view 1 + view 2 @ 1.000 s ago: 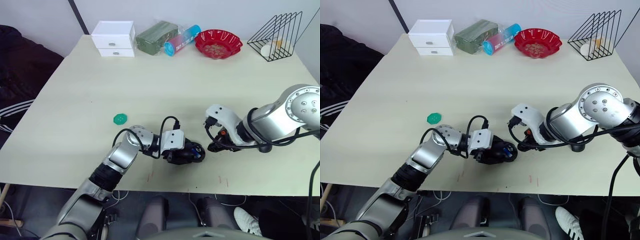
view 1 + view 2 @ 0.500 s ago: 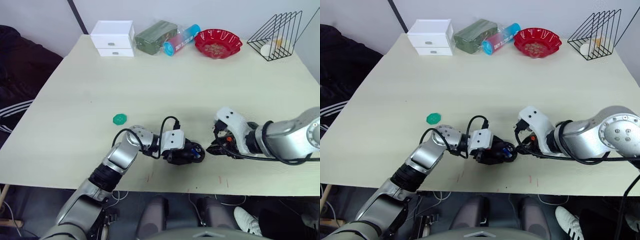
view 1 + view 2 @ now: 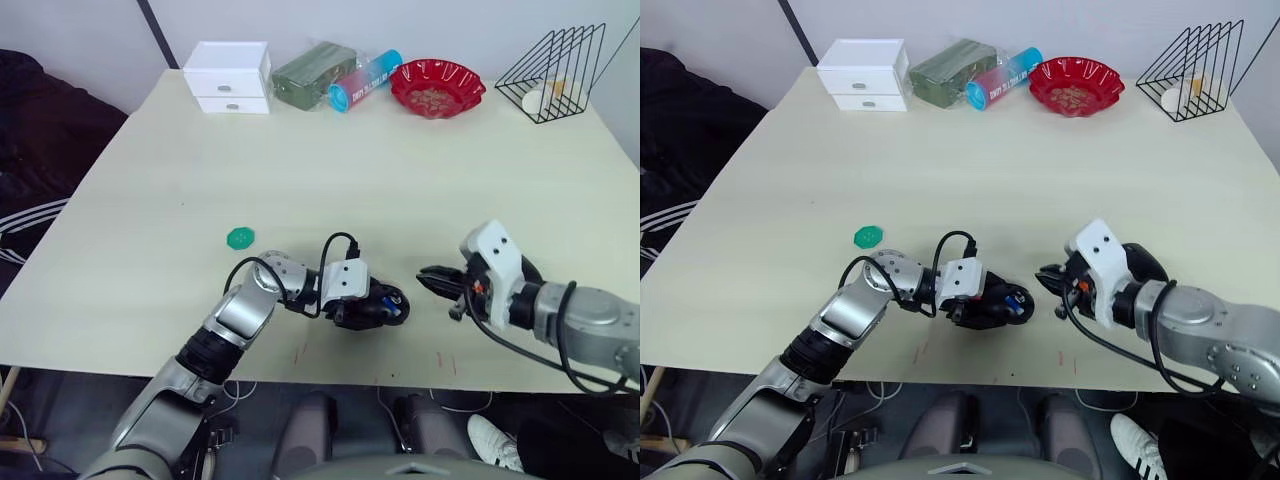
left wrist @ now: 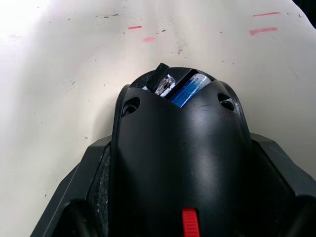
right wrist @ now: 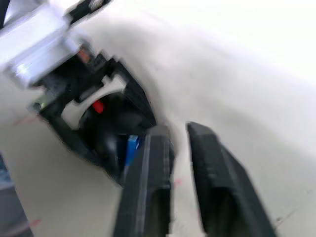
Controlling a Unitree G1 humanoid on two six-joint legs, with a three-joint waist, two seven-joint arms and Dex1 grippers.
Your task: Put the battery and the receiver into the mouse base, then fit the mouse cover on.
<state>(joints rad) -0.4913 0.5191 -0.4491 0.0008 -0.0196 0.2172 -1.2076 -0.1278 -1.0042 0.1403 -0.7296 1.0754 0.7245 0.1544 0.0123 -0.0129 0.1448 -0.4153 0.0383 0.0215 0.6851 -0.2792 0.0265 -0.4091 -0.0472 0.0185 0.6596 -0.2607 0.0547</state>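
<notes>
The left gripper (image 3: pixel 372 308) is clamped on the mouse base (image 3: pixel 378 305), holding it at the near edge of the cream table (image 3: pixel 330 170). In the left wrist view the black base (image 4: pixel 180 158) sits between the 2 fingers with its red spot (image 4: pixel 189 228) near the wrist end. At the far end an open compartment shows the blue battery (image 4: pixel 188 90) lying inside, with a small silver-tipped piece (image 4: pixel 163 84) just beside it — what that piece is cannot be told.

The right gripper (image 3: pixel 437 281) hangs just beside the base on the robot's right, apart from it, its 2 black fingers (image 5: pixel 150 187) parted by a narrow gap with nothing between them.

At the back of the table stand a white drawer box (image 3: pixel 229 77), a green packet (image 3: pixel 312 72), a blue-and-red tube (image 3: pixel 364 80), a red bowl (image 3: pixel 437 86) and a black wire rack (image 3: pixel 555 72). A small green disc (image 3: pixel 240 238) lies on the table — just behind the left arm.
</notes>
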